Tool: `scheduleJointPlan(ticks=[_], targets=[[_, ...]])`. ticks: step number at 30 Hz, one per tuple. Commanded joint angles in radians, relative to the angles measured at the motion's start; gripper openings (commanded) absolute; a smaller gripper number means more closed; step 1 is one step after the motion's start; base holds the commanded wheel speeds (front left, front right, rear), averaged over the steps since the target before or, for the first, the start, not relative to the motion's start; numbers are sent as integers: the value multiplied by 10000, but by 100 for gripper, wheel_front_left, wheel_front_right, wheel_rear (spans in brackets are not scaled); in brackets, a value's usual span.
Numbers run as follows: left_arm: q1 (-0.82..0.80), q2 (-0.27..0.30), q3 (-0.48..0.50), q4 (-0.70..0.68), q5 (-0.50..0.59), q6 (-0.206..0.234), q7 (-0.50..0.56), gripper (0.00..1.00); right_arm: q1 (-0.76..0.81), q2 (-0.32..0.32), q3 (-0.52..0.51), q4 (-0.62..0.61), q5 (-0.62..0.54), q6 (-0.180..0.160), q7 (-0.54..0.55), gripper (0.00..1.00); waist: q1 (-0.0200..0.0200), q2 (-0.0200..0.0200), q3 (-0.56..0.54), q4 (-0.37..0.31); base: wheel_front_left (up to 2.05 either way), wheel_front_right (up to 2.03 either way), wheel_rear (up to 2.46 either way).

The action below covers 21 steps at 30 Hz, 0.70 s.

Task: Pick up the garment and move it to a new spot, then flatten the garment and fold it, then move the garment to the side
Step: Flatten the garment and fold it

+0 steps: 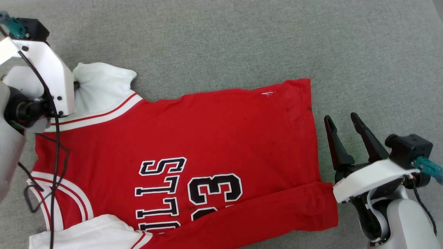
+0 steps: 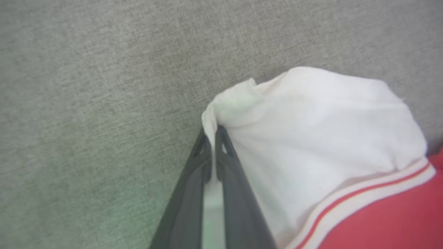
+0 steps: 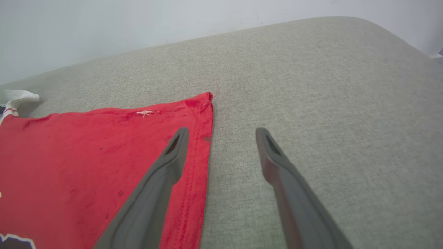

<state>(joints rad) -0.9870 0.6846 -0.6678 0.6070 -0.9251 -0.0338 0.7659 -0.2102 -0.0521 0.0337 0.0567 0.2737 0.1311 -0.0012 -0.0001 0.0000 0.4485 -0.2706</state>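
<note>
While the left arm [image 1: 52, 76] leans over the garment [image 1: 214, 131], the left gripper [image 2: 211, 133] pinches its white sleeve [image 2: 311, 121]; the right gripper [image 1: 341, 116] hangs spread beside the hem [image 1: 314, 138].

A plain indoor room: grey upholstered surface [image 3: 311, 86], bare white wall [image 3: 104, 20].

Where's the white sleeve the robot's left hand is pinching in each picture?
Head view: white sleeve of the garment, upper left.
Left wrist view: centre right, its edge pinched by the left gripper.
Right wrist view: a scrap at the far left edge.
Shared landmark: the striped trim beside the sleeve.
</note>
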Motion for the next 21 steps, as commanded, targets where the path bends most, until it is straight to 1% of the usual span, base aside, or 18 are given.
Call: scheduleJointPlan(ticks=[1, 3, 7, 10, 14, 15, 21], targets=[[514, -280, -31, 237, -199, 57, -111, 0, -270, 29, -51, 115, 150, -8, 132, 100, 1, 0, -97, 27, 0, 0, 0], [443, -367, 107, 269, -269, 57, -386, 0, -392, -19, -129, 344, 297, -8, 350, 100, 1, 0, -218, 84, 0, 0, 0], [354, -426, 344, 251, -267, 101, -1006, 0, -760, -407, -294, 840, 754, -8, 1067, 100, 1, 0, -437, 239, 0, 0, 0], [241, -541, 438, 155, -201, 137, -1447, 0, -1193, -763, -316, 1348, 1158, -8, 1959, 100, 1, 0, -573, 432, 0, 0, 0], [141, -715, 473, -93, -142, 137, -1886, 0, -1884, -1315, -213, 1960, 1658, -8, 3408, 100, 1, 0, -691, 758, 0, 0, 0], [141, -715, 473, -93, -142, 137, -1886, 0, -1884, -1315, -213, 1960, 1658, -8, 3408, 100, 1, 0, -691, 758, 0, 0, 0], [16, -868, 430, -629, -62, 100, -2243, 0, -3147, -1970, 407, 2670, 2192, -8, 5267, 100, 1, 0, -619, 1415, 0, 0, 0]])
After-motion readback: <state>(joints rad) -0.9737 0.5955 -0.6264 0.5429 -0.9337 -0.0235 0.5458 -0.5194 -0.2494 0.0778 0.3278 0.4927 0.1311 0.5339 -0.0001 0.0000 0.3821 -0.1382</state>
